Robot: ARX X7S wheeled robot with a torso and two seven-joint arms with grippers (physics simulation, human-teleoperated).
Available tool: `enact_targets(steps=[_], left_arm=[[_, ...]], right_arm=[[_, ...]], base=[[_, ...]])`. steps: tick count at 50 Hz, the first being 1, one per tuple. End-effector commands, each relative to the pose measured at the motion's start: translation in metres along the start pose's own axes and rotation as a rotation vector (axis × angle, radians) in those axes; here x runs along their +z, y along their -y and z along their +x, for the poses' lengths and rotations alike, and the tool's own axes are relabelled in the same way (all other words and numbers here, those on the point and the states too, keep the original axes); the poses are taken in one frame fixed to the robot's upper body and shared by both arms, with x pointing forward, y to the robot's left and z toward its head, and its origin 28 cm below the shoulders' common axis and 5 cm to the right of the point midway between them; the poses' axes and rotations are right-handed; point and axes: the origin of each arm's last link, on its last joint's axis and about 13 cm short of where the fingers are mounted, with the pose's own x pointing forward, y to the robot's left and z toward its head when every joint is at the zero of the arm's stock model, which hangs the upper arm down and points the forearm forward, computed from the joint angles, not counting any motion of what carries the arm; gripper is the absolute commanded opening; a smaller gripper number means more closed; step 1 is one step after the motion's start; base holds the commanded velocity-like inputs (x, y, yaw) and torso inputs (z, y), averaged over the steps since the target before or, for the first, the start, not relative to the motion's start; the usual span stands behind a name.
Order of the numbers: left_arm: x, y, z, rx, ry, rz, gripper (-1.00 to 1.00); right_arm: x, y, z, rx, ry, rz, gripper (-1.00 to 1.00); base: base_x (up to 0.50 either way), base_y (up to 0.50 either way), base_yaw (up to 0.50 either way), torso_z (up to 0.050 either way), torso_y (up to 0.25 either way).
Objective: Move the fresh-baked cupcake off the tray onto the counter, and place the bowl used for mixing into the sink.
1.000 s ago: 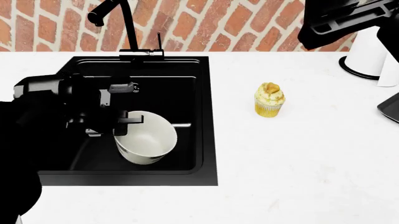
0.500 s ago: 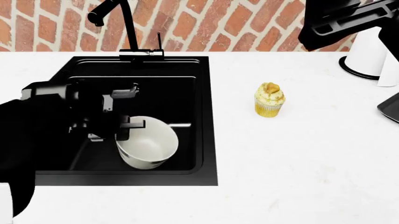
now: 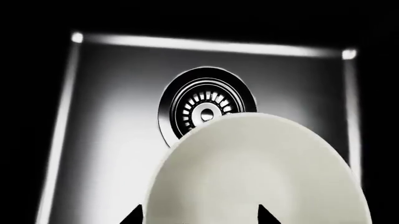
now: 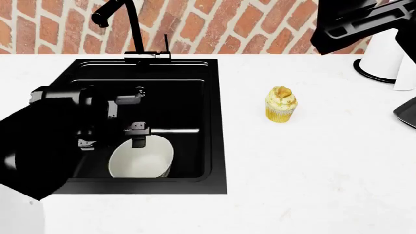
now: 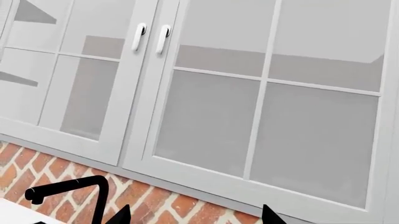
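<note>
The bowl (image 4: 141, 159) lies low inside the black sink (image 4: 217, 122), near its front wall, with its off-white inside facing up. My left gripper (image 3: 199, 215) hangs over it, open. Its fingertips stand wide apart on either side of the bowl's rim, and one finger (image 4: 137, 140) overlaps the rim. The sink's drain (image 3: 206, 112) shows beyond the bowl. The cupcake (image 4: 281, 104) stands upright on the white counter (image 4: 305, 165), right of the sink. A corner of the black tray (image 4: 406, 112) shows at the right edge. My right gripper (image 5: 194, 217) is raised high, open and empty.
A black faucet (image 4: 123, 24) rises behind the sink against the brick wall. A white paper-towel roll (image 4: 383, 53) stands at the back right, under my raised right arm (image 4: 351, 22). White glass-fronted wall cabinets (image 5: 206, 93) fill the right wrist view.
The bowl has dropped lower in the sink, toward its front wall, and turned more upright. My left arm came slightly forward. The cupcake and right arm have not moved.
</note>
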Motion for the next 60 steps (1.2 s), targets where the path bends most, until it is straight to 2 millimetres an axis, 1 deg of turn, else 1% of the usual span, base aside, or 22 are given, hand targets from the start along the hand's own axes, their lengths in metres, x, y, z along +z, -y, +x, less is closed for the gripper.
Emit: enact_targets(steps=[1, 10, 14, 18, 19, 20, 24, 27, 29, 31, 35, 39, 45, 47, 48, 51, 55, 56, 57, 58, 59, 60], left_arm=[[0.002, -0.001, -0.002, 0.013, 0.014, -0.008, 1.00], [0.003, -0.003, -0.003, 0.017, 0.018, -0.007, 1.00], [0.008, -0.004, -0.007, 0.008, 0.045, 0.000, 1.00], [0.016, -0.006, -0.015, 0.026, 0.084, 0.066, 1.00], [0.018, -0.006, -0.022, 0.001, 0.120, 0.072, 1.00], [0.014, -0.006, -0.024, 0.023, 0.111, 0.101, 1.00], [0.008, -0.007, -0.048, 0.007, 0.189, 0.144, 1.00], [0.005, -0.007, -0.060, 0.012, 0.238, 0.165, 1.00], [0.001, -0.005, -0.072, 0.023, 0.273, 0.209, 1.00], [-0.001, -0.003, -0.080, 0.023, 0.297, 0.230, 1.00], [-0.006, 0.000, -0.092, 0.014, 0.331, 0.263, 1.00], [-0.012, 0.000, -0.100, 0.014, 0.351, 0.291, 1.00], [-0.022, 0.002, -0.116, -0.013, 0.445, 0.312, 1.00], [-0.029, 0.004, -0.126, -0.026, 0.487, 0.329, 1.00], [-0.033, 0.005, -0.133, -0.044, 0.536, 0.314, 1.00], [-0.044, 0.008, -0.146, -0.064, 0.601, 0.332, 1.00], [-0.057, 0.012, -0.162, -0.068, 0.704, 0.350, 1.00], [-0.062, 0.014, -0.169, -0.084, 0.745, 0.349, 1.00], [-0.064, 0.015, -0.172, -0.081, 0.759, 0.359, 1.00], [-0.067, 0.016, -0.178, -0.092, 0.819, 0.329, 1.00], [-0.070, 0.017, -0.181, -0.093, 0.837, 0.347, 1.00], [-0.075, 0.019, -0.186, -0.115, 0.889, 0.338, 1.00]], right_arm=[[-0.001, 0.000, -0.001, 0.003, 0.001, 0.004, 1.00], [-0.001, 0.000, 0.000, 0.001, 0.001, 0.006, 1.00], [0.001, -0.001, 0.000, 0.005, 0.008, 0.009, 1.00], [0.000, -0.001, -0.002, 0.000, 0.016, 0.014, 1.00], [-0.001, -0.001, -0.003, -0.002, 0.021, 0.018, 1.00], [-0.001, -0.001, -0.003, -0.003, 0.022, 0.018, 1.00], [-0.003, -0.001, -0.006, -0.014, 0.041, 0.023, 1.00], [-0.004, 0.000, -0.007, -0.029, 0.049, 0.026, 1.00], [-0.002, 0.000, -0.010, -0.028, 0.059, 0.031, 1.00], [-0.002, 0.000, -0.010, -0.030, 0.061, 0.027, 1.00], [0.000, -0.001, -0.010, -0.029, 0.067, 0.026, 1.00], [0.001, -0.001, -0.011, -0.027, 0.072, 0.024, 1.00], [0.001, -0.003, -0.013, -0.038, 0.099, 0.012, 1.00], [-0.001, -0.003, -0.014, -0.053, 0.116, 0.021, 1.00], [-0.003, -0.004, -0.016, -0.048, 0.116, 0.018, 1.00], [-0.002, -0.005, -0.020, -0.071, 0.163, 0.029, 1.00], [-0.005, -0.009, -0.024, -0.075, 0.182, 0.023, 1.00], [-0.005, -0.010, -0.025, -0.076, 0.198, 0.017, 1.00], [-0.005, -0.011, -0.026, -0.084, 0.208, 0.014, 1.00], [-0.005, -0.012, -0.027, -0.087, 0.225, 0.006, 1.00], [-0.005, -0.012, -0.027, -0.111, 0.249, 0.001, 1.00], [-0.006, -0.012, -0.029, -0.122, 0.256, -0.042, 1.00]], base=[[0.00, 0.00, 0.00, 0.000, 0.000], [0.00, 0.00, 0.00, 0.000, 0.000], [0.00, 0.00, 0.00, 0.000, 0.000], [0.00, 0.00, 0.00, 0.000, 0.000], [0.00, 0.00, 0.00, 0.000, 0.000], [0.00, 0.00, 0.00, 0.000, 0.000], [0.00, 0.00, 0.00, 0.000, 0.000], [0.00, 0.00, 0.00, 0.000, 0.000], [0.00, 0.00, 0.00, 0.000, 0.000], [0.00, 0.00, 0.00, 0.000, 0.000], [0.00, 0.00, 0.00, 0.000, 0.000], [0.00, 0.00, 0.00, 0.000, 0.000], [0.00, 0.00, 0.00, 0.000, 0.000], [0.00, 0.00, 0.00, 0.000, 0.000], [0.00, 0.00, 0.00, 0.000, 0.000], [0.00, 0.00, 0.00, 0.000, 0.000], [0.00, 0.00, 0.00, 0.000, 0.000], [0.00, 0.00, 0.00, 0.000, 0.000], [0.00, 0.00, 0.00, 0.000, 0.000], [0.00, 0.00, 0.00, 0.000, 0.000], [0.00, 0.00, 0.00, 0.000, 0.000], [0.00, 0.00, 0.00, 0.000, 0.000]])
